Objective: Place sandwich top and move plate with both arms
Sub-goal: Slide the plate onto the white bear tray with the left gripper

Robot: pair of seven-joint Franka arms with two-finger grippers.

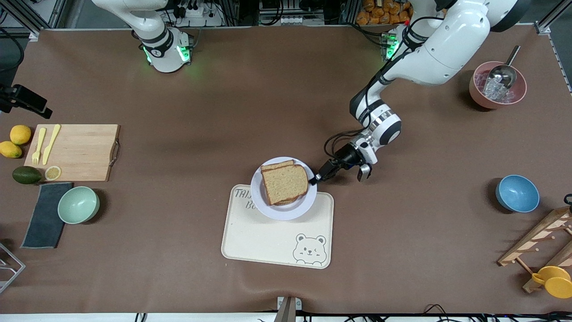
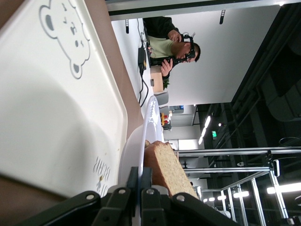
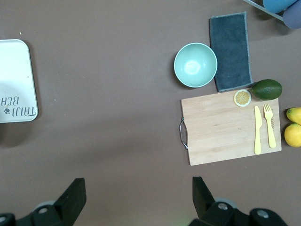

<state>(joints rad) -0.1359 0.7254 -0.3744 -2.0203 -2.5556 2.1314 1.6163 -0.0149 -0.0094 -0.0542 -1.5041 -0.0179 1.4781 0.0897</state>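
The sandwich top (image 1: 285,183), a brown bread slice, lies on another slice on the round pale plate (image 1: 286,213). The plate overlaps the edge of the cream bear tray (image 1: 268,241) that lies farthest from the front camera. My left gripper (image 1: 315,179) is low at the plate's edge toward the left arm's end, shut on the plate's rim. In the left wrist view its fingers (image 2: 140,181) pinch the thin rim (image 2: 141,141), with the bread (image 2: 167,167) just past them. My right gripper (image 3: 138,197) hangs open and holds nothing, high over bare table; the right arm waits.
Toward the right arm's end lie a wooden cutting board (image 1: 73,152) with yellow cutlery, a mint bowl (image 1: 78,204), a grey cloth (image 1: 44,214), lemons and an avocado. Toward the left arm's end stand a blue bowl (image 1: 517,193), a pink ice bowl (image 1: 497,85) and a wooden rack (image 1: 540,241).
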